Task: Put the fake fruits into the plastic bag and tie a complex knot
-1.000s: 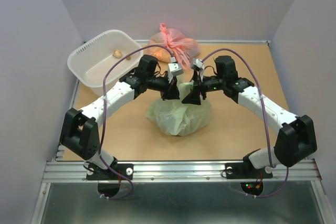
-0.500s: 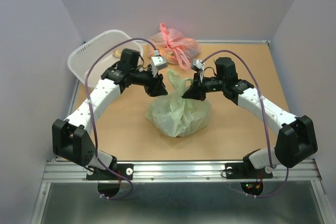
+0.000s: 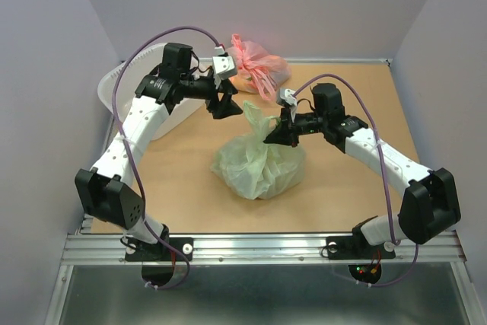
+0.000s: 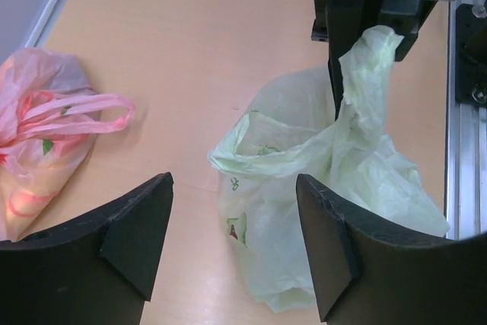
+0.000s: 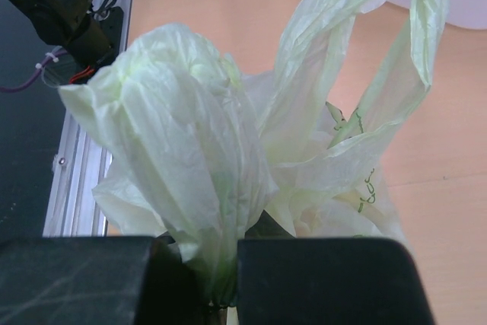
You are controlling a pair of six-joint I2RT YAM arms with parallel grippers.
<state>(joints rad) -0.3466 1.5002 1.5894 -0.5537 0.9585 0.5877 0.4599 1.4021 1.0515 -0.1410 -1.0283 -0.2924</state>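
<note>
The bag [image 3: 259,165] sat near the centre of the desk [image 3: 175,180], its body bulging and its top gathered upward. The right tool [image 3: 275,136] was closed on one bunched handle strip [image 5: 190,150] of the bag, holding it upright above the body. The other handle loop [image 5: 350,51] stood free beside it, apart from the gripped strip. The left tool [image 3: 226,104] was open, holding nothing, raised behind and to the left of the bag and clear of it. The pink bag [image 3: 255,62] lay tied at the far edge of the desk. The basket [image 3: 108,85] stood at the far left, largely hidden by the left arm.
</note>
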